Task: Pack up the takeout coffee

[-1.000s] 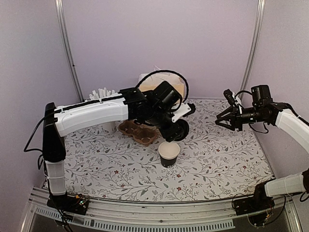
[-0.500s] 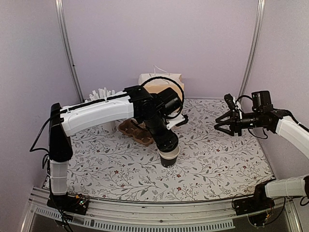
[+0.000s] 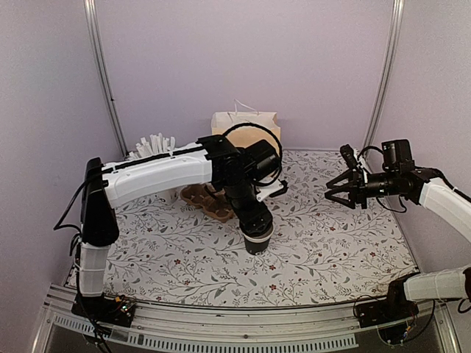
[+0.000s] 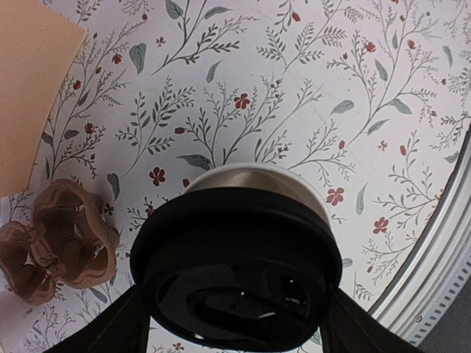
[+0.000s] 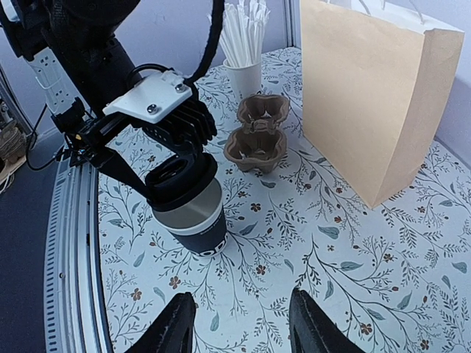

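Observation:
The takeout coffee cup stands on the floral table, black low down with white lettering and a pale band above. My left gripper is shut on the black round lid and holds it on the cup's rim. In the left wrist view the lid fills the lower middle, a finger on each side, and the cup's pale rim shows just beyond it. My right gripper hovers open and empty to the right; its fingertips frame bare table in front of the cup.
A brown pulp carrier lies behind-left of the cup, but behind-right in the right wrist view. A tan paper bag stands at the back wall. A white cup of white sticks stands at the back left.
My left gripper has carried the lid down from behind and above the open cup onto its rim. The right arm has barely shifted.

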`<state>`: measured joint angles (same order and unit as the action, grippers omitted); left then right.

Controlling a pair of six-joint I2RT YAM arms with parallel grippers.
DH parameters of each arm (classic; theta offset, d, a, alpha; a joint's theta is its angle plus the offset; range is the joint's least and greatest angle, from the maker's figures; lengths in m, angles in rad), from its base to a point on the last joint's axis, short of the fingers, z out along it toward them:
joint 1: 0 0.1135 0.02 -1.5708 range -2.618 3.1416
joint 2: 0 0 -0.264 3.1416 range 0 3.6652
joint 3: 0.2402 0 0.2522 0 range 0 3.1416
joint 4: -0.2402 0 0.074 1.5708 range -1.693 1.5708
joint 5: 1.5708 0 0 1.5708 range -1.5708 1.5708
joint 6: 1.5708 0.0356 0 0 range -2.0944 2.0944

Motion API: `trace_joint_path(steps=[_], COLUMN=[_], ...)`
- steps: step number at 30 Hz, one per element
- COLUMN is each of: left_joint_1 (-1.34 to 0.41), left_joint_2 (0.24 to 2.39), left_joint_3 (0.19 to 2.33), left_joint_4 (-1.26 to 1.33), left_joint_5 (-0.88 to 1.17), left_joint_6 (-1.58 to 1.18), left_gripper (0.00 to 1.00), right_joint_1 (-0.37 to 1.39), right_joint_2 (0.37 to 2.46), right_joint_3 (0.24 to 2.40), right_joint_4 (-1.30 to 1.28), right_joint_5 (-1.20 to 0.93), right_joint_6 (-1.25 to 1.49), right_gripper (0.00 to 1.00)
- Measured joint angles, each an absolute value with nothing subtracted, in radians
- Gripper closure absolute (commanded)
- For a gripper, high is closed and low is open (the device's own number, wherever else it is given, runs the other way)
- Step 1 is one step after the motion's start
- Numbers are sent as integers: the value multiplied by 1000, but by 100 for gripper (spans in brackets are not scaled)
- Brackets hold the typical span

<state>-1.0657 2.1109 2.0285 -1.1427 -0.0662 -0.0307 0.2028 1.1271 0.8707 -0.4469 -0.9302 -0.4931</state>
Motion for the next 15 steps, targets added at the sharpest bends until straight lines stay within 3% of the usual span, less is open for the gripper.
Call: trace_joint_path(steps=[15], left_joint_1=[-1065], left_joint_2=[2148], left_joint_3=[2038], left_joint_4=[-1141], left_joint_5=[-35], left_joint_6=[-29], left_gripper=[15], right_joint_1=[203], right_joint_2=[1128], right_joint_3=[870], right_joint_4=[-447], right_joint_5=[-931], right_joint_6=[-494], right_gripper=[54])
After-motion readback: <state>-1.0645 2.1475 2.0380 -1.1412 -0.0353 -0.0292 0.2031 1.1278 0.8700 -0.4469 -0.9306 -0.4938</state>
